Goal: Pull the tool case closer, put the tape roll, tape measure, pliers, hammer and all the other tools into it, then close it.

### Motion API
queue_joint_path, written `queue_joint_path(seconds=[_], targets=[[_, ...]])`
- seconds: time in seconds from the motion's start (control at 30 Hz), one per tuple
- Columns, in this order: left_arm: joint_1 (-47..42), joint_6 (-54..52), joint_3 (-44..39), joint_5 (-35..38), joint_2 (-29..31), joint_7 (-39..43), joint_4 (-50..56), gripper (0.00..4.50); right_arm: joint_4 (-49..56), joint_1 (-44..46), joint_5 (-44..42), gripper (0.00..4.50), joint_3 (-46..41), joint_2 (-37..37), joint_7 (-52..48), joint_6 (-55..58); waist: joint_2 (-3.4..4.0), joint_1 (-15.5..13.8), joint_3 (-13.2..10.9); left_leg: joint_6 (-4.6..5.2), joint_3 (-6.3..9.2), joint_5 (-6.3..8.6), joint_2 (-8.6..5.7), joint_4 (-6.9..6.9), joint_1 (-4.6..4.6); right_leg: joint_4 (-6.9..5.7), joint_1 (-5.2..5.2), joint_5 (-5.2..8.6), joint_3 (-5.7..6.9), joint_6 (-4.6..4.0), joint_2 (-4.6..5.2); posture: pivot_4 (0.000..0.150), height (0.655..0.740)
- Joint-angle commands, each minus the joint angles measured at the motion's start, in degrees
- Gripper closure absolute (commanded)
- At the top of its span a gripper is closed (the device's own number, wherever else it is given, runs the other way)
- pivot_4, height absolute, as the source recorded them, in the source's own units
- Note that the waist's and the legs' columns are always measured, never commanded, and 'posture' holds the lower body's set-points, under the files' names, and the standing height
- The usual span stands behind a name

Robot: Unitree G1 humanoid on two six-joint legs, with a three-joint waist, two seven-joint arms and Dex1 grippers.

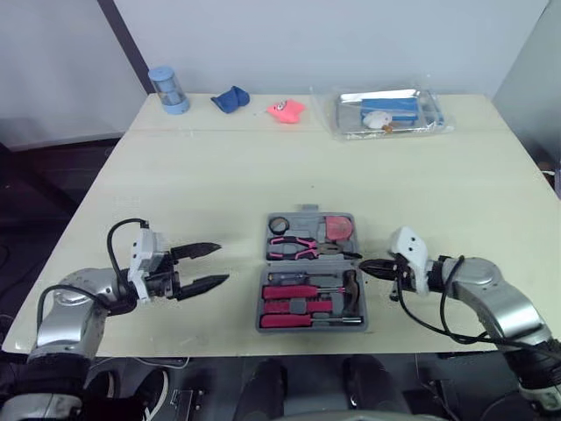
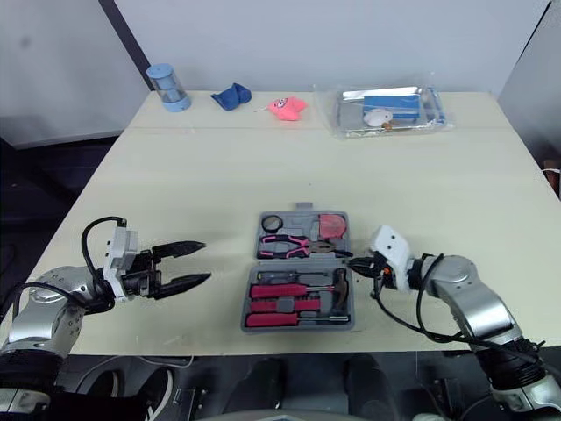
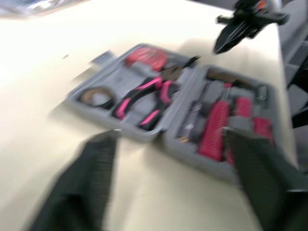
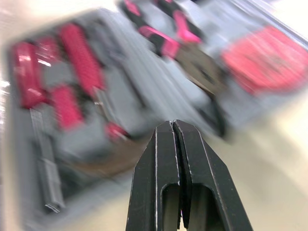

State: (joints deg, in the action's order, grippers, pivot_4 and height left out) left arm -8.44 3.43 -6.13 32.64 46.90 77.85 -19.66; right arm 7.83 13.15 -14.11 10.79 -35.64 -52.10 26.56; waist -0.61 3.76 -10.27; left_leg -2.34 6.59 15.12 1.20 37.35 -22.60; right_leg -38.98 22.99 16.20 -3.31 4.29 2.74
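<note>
Right gripper [image 1: 363,266]: we see its two black fingers [image 4: 192,159] pressed flat together, holding nothing. The tip sits just beside the right edge of the tool case [image 1: 311,326], level with the hinge line and near the nose of the pliers [image 1: 302,248]. We cannot tell whether it touches the case wall.

Left gripper [image 1: 223,263]: spread wide and empty. It is held over the table [image 1: 219,175] to the left of the case, pointing toward it and clearly apart from it.

Tool case: it lies opened flat near the table's front edge, between the two grippers and closer to the right one. Both halves face up.
- Far half: the tape roll [image 1: 279,224] is at its left, the pink-handled pliers lie across the middle, and the red tape measure [image 1: 337,229] is at its right.
- Near half: red-handled tools [image 1: 298,303] lie in rows, one of them the hammer [image 1: 351,288], with its head at the right end.
- The tools we can make out sit in the moulded slots.

Far side of the table: a blue canister [image 1: 168,90] stands upright toward the left corner. To its right come a blue cloth [image 1: 231,99], then a pink item [image 1: 286,110]. Further right we note a clear plastic packet [image 1: 390,112] with blue and white contents. All four lie well apart from the case and from both grippers.
</note>
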Motion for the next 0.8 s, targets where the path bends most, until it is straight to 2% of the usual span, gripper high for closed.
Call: queue_joint_path(seconds=[0.03, 0.07, 0.17, 0.47, 0.8], targets=[[-2.45, 2.26, 0.11, -2.95, -1.37, 1.54, -4.47, 2.70, -3.03, 1.58, 1.08, 4.50, -0.24, 0.00, -1.03, -3.63, 0.00, 0.15, 0.00, 0.00, -0.01, 0.00, 0.00, 0.01, -0.01, 0.00, 0.00, 0.00, 0.00, 0.00, 0.00, 0.150, 0.7400], [-3.65, 2.78, 0.56, -3.99, -2.10, 1.92, -6.14, 3.03, -4.60, 2.06, 1.83, 4.50, 0.27, -0.04, -1.50, -4.57, 0.00, 0.13, 0.00, -0.01, -0.02, 0.00, 0.00, 0.01, -0.01, 0.00, 0.00, 0.00, -0.01, 0.00, 0.01, 0.150, 0.7400], [-6.89, 5.45, 2.62, -7.96, -3.67, 3.96, -10.82, 4.45, -8.08, 3.12, 3.42, 4.50, 1.81, 0.76, -2.46, -6.74, 0.00, 0.11, 0.00, -0.01, -0.01, -0.01, -0.01, 0.04, 0.00, -0.01, -0.01, 0.00, 0.00, 0.00, 0.01, 0.150, 0.7400], [-12.82, 8.23, 4.54, -13.36, -7.25, 5.11, -19.12, 4.49, -12.59, 4.83, 5.76, 4.50, 2.96, 3.56, -2.82, -10.29, 0.00, 0.22, 0.01, -0.07, 0.00, -0.04, -0.01, 0.06, -0.01, -0.03, -0.01, -0.01, 0.00, 0.00, 0.01, 0.150, 0.7400], [-15.60, 8.78, 5.78, -16.79, -9.00, 6.40, -22.68, 4.49, -15.27, 5.75, 7.71, 4.50, 3.56, 5.03, -2.79, -12.29, -0.01, 0.26, 0.01, -0.10, 0.01, -0.06, -0.03, 0.07, -0.01, -0.05, -0.01, -0.01, 0.00, 0.00, 0.01, 0.150, 0.7400]])
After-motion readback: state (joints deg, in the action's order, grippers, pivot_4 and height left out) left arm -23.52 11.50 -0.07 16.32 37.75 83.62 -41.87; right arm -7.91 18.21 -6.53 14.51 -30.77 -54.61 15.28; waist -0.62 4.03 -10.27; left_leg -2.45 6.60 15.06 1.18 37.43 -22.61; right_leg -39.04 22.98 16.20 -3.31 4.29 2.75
